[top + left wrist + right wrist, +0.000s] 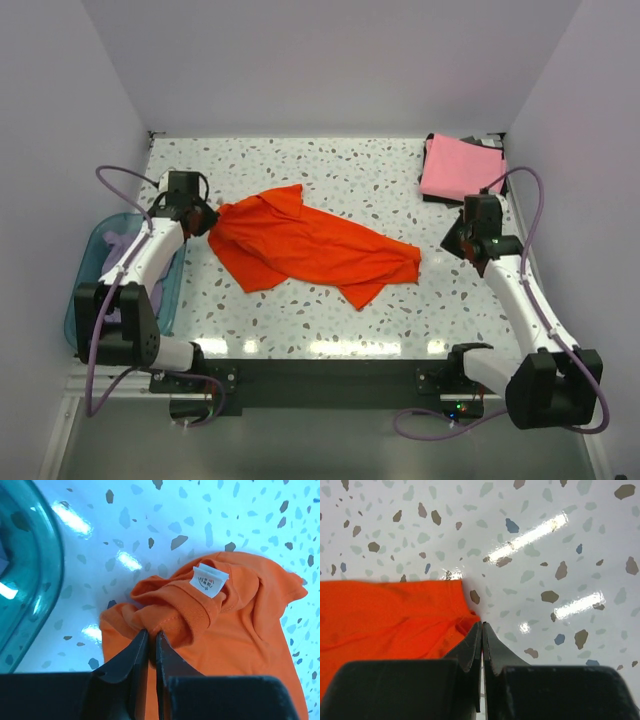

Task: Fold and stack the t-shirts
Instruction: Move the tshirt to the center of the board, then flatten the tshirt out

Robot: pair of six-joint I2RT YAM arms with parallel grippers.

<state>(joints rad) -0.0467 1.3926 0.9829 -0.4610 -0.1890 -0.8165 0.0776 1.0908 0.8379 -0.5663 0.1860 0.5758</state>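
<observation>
The left gripper [149, 636] is nearly shut and empty above the collar of the orange-red t-shirt [310, 245], which sprawls on the bench [330, 165] between both grippers. The right gripper [481, 626] is pressed closed in the air short of the hem; it pinches no cloth. A folded pink t-shirt [460, 168] lies beyond the right gripper

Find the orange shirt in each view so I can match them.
Top external: shirt spread across the middle.
Left wrist: lower right, below the left gripper.
Right wrist: lower left, beside the shut right gripper.
Shared landmark: the speckled tabletop.
</observation>
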